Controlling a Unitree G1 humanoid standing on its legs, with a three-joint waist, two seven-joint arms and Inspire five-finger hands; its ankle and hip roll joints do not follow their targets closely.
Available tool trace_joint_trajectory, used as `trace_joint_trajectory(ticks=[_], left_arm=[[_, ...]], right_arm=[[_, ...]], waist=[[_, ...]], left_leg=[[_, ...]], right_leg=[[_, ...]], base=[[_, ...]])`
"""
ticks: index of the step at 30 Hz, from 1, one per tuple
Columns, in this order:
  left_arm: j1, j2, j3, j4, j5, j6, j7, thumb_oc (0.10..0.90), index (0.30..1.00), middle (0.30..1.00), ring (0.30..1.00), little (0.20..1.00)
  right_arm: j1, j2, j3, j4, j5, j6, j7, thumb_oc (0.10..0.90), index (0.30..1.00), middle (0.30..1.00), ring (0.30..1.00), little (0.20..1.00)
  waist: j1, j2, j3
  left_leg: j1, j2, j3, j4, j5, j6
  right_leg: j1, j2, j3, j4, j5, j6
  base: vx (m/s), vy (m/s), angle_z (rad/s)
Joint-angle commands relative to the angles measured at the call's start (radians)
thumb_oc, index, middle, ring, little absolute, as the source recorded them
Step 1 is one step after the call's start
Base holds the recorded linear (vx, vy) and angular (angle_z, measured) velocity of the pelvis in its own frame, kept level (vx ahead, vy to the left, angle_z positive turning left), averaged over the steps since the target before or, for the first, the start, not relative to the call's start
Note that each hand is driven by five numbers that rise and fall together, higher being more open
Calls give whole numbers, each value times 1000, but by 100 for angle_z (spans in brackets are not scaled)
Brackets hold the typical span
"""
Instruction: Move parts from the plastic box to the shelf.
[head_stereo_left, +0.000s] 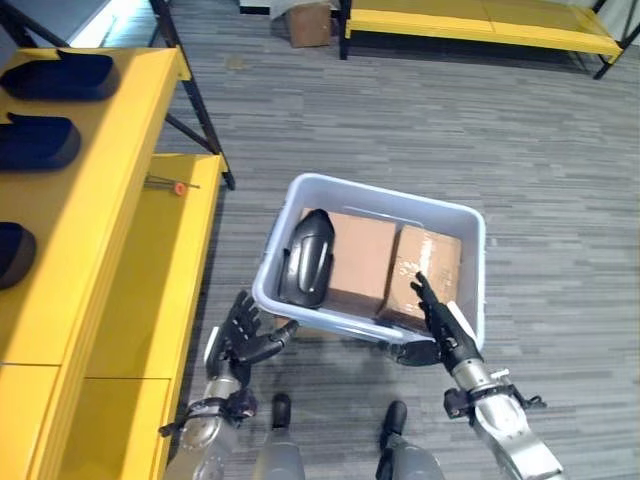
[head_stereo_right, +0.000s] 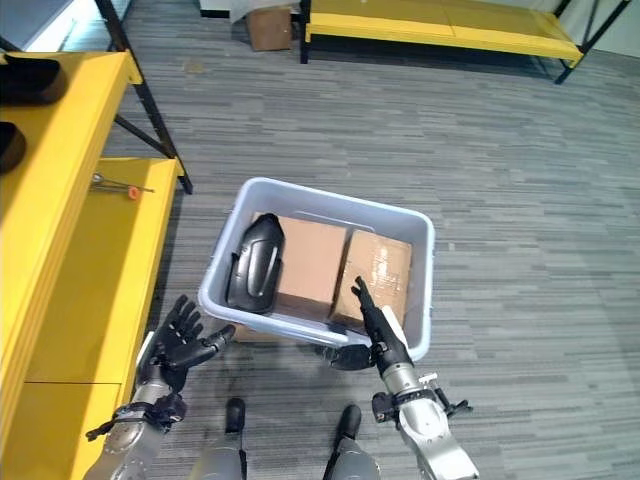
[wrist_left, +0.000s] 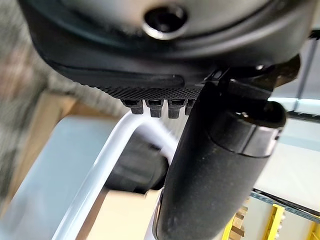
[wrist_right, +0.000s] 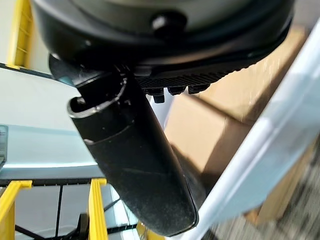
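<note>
Both open hands (head_stereo_left: 245, 335) (head_stereo_left: 437, 318) flank plastic box (head_stereo_left: 455, 215).

Setting: workshop or warehouse floor, industrial.
Floor (head_stereo_left: 520, 150): grey striped carpet tile, wide and open.
Left: yellow shelf (head_stereo_left: 110, 230) on black steel legs, tiered, with dark moulded parts (head_stereo_left: 40, 140) laid in a row; a small red-tipped tool (head_stereo_left: 172, 185) on the lower tier.
Far: long yellow bench (head_stereo_left: 480, 20) on a black frame; a cardboard carton (head_stereo_left: 308, 22) beside it.
Near centre: pale plastic box (head_stereo_left: 470, 240) holding cardboard boxes (head_stereo_left: 360, 255) and one dark part (head_stereo_left: 308, 258).
</note>
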Motion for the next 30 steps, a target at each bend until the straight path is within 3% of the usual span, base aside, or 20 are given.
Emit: trace_joint_trajectory(ticks=[1,3,6,14,16,23,28,30], left_arm=[[6,10,35,-126,14,-78,-24,900,1000,1000,1000,1000],[3,16,37,-133,18,-80,-21,900,1000,1000,1000,1000],[-10,19,50,-158,25,-79,1,900,1000,1000,1000,1000],[-29,37,57,-184,39,-72,5,900,1000,1000,1000,1000],[-30,47,53,-198,34,-70,6,900,1000,1000,1000,1000],[-49,56,39,-211,30,-77,8,900,1000,1000,1000,1000],[-86,59,32,-199,33,-93,30,900,1000,1000,1000,1000],[-89,67,31,-205,39,-100,30,900,1000,1000,1000,1000]], right_arm=[[-105,-35,-29,-122,-26,-95,-13,900,1000,1000,1000,1000],[-116,-38,-30,-124,-47,-92,-18,900,1000,1000,1000,1000],[-209,-83,-51,-138,-133,-85,-59,900,1000,1000,1000,1000],[-387,-175,-70,-213,-172,-94,-89,900,1000,1000,1000,1000],[-469,-229,-51,-212,-200,-90,-91,900,1000,1000,1000,1000],[-585,-295,6,-135,-262,-71,-108,900,1000,1000,1000,1000],[-689,-366,61,-43,-390,-43,-135,900,1000,1000,1000,1000],[-726,-435,72,-11,-475,-31,-150,900,1000,1000,1000,1000]], waist=[[4,-16,-51],[7,-26,-45],[32,-62,-25],[68,-97,19],[89,-109,54],[111,-107,108],[137,-78,186],[143,-57,214]], left_leg=[[-25,51,-12,46,-49,16],[-35,33,-13,57,-59,27],[-68,4,-18,74,-74,45],[-114,-3,-31,89,-71,48],[-143,0,-43,102,-70,47],[-186,2,-62,129,-69,44],[-248,6,-88,167,-59,34],[-276,4,-102,175,-49,27]], right_leg=[[77,-71,25,50,-47,120],[71,-82,22,55,-36,126],[55,-109,12,43,21,144],[22,-117,0,43,39,147],[5,-117,-18,56,41,146],[-14,-116,-38,77,35,141],[-56,-114,-57,128,-3,125],[-76,-116,-68,147,-19,119]], base=[[43,199,-5],[29,100,5],[19,79,1],[-15,-15,4],[-55,-61,1],[-44,-32,9],[-73,-35,13],[-67,-21,18]])
